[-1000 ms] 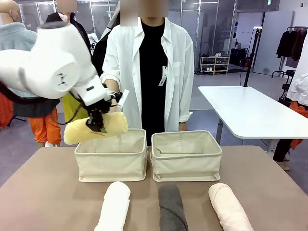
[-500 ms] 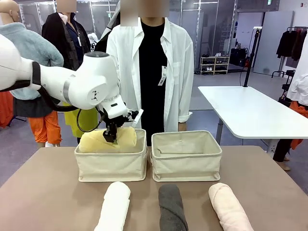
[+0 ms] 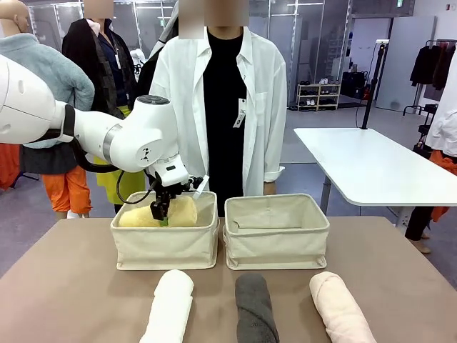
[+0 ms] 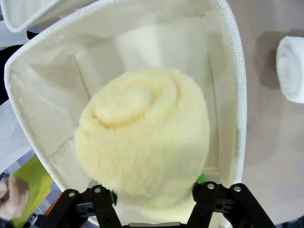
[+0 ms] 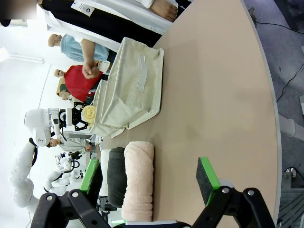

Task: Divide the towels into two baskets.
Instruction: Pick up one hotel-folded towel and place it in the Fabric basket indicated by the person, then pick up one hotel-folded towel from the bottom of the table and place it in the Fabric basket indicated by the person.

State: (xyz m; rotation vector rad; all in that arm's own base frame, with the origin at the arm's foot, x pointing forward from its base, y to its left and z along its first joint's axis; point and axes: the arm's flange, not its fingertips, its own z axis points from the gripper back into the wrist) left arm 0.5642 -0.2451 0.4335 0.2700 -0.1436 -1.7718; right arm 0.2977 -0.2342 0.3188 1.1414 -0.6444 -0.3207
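Settling: yellow towel (image 3: 171,213) now inside left basket (image 3: 164,250) | left jaws: grip unclear | right jaws: wide, empty

To my far right a white table (image 3: 371,168) is standing on the grey floor (image 3: 303,175); a low shelf (image 3: 318,95) is sitting farther back; dark coats (image 3: 430,66) are hanging beyond.

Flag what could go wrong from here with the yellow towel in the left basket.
1. The yellow towel bulges around the left end effector inside the left basket. Its terry may cling to the pads and lift out when the arm retreats.
2. One finger sits close to the basket's soft wall, so pulling up could catch the rim and drag or tip the basket.
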